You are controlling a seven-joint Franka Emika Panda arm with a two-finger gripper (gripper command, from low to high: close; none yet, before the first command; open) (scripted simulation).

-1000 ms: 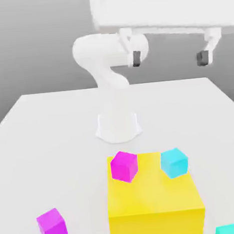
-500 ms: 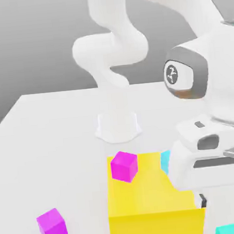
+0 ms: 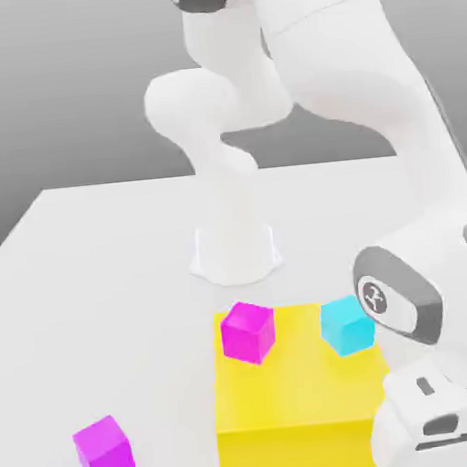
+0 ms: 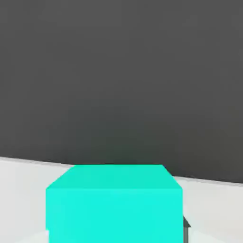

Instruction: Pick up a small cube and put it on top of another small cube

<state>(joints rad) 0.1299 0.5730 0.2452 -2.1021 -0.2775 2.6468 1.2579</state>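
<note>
You are at the grasp step. In the hand view the turquoise cube (image 4: pixel 114 204) sits right up against the camera, on the white table (image 4: pixel 21 173), with a dark sliver of a fingertip (image 4: pixel 186 224) showing at its side. The fingers have drawn in narrow, and judging by how squarely the cube sits between them, they are probably clamped on it; the contact itself is hidden.

In the exterior view the arm's wrist (image 3: pixel 421 360) is bent low beside the yellow block (image 3: pixel 300 412), off that block's corner on the exterior view's right. That puts the turquoise cube on the table just beside the yellow block, below the wrist.

Your target, the hot-magenta cube (image 3: pixel 248 332), stands on top of the yellow block near its far edge. A sky-cyan cube (image 3: pixel 347 325) stands on the same block, near it. A more violet cube (image 3: pixel 103 451) lies on the table, well apart from the yellow block.

Next you need a straight lift clear of the yellow block's top, then a carry over the hot-magenta cube, passing the sky-cyan cube without clipping it, and a square, gentle lowering.
</note>
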